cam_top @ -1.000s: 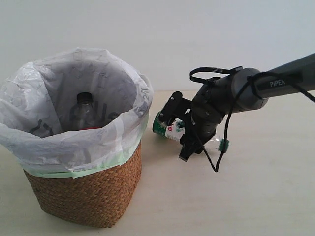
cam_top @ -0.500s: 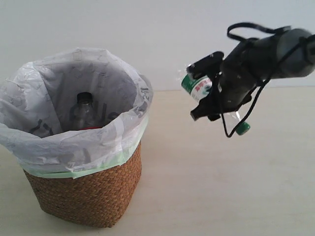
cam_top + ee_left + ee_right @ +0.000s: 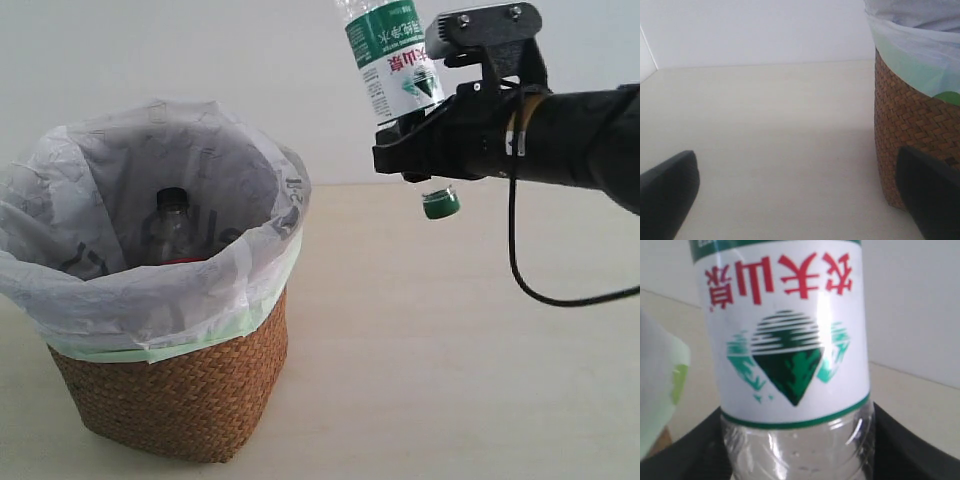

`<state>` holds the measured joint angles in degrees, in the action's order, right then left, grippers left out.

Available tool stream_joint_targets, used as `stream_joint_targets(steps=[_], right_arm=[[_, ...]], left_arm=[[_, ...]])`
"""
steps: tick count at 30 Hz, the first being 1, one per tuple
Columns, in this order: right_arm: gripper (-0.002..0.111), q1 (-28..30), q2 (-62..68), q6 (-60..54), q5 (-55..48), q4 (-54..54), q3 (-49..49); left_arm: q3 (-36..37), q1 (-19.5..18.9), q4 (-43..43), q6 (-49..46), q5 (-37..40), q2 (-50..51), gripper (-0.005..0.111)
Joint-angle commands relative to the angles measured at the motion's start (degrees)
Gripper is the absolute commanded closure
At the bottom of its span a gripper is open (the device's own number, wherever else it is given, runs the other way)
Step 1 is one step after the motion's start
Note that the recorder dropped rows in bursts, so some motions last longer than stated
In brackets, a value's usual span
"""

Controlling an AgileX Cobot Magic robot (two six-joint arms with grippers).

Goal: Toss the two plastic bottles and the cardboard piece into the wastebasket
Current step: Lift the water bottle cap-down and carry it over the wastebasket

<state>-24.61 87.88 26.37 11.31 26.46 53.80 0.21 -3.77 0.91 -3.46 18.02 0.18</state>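
Note:
The wastebasket [image 3: 175, 400], brown wicker with a crinkled white bag, stands at the left. The larger bottle [image 3: 172, 222] with its black cap stands inside it. High in the air to the right of the basket, my right gripper [image 3: 420, 100] is shut on the slim green-white bottle [image 3: 393, 55], held bottom up with the green cap [image 3: 440, 203] hanging below. In the right wrist view that bottle [image 3: 790, 340] fills the space between the dark fingers [image 3: 685, 455]. My left gripper [image 3: 800, 200] is open and low over the table beside the wastebasket [image 3: 905, 125]. The cardboard piece is out of view.
A pale table [image 3: 450, 380] runs to a white wall [image 3: 250, 50] behind. A black cable [image 3: 530, 280] loops down from the right arm.
My right gripper has lifted the green-white bottle off the table, high above it. The bottle has swung from lying sideways to cap down.

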Motion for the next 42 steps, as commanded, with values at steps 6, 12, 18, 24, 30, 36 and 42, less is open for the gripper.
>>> stream_joint_targets(steps=[6,12,18,24,30,36,42], right_arm=[[0.108,4.99,-7.88,-7.0,10.28,-18.61,-7.53],[0.108,4.5,-12.74,-6.77,9.94,-18.45,-4.44],[0.108,-6.04,-12.78,-3.15,9.39,-18.45,0.84],[0.108,-19.79,-9.9,0.71,13.5,-17.84,6.31],[0.108,-25.09,-11.41,0.07,14.02,-16.65,9.17],[0.108,-16.84,-12.83,-5.6,-1.15,-17.28,8.77],[0.108,-1.09,-12.95,-5.42,-4.44,-22.01,2.24]], left_arm=[[-0.21,0.37,0.12,0.5,-0.43,-0.18,-0.001],[-0.21,0.37,0.12,0.5,-0.43,-0.18,-0.001],[-0.21,0.37,0.12,0.5,-0.43,-0.18,-0.001],[-0.21,0.37,0.12,0.5,-0.43,-0.18,-0.001],[-0.21,0.37,0.12,0.5,-0.43,-0.18,-0.001],[-0.21,0.37,0.12,0.5,-0.43,-0.18,-0.001],[-0.21,0.37,0.12,0.5,-0.43,-0.18,-0.001]])
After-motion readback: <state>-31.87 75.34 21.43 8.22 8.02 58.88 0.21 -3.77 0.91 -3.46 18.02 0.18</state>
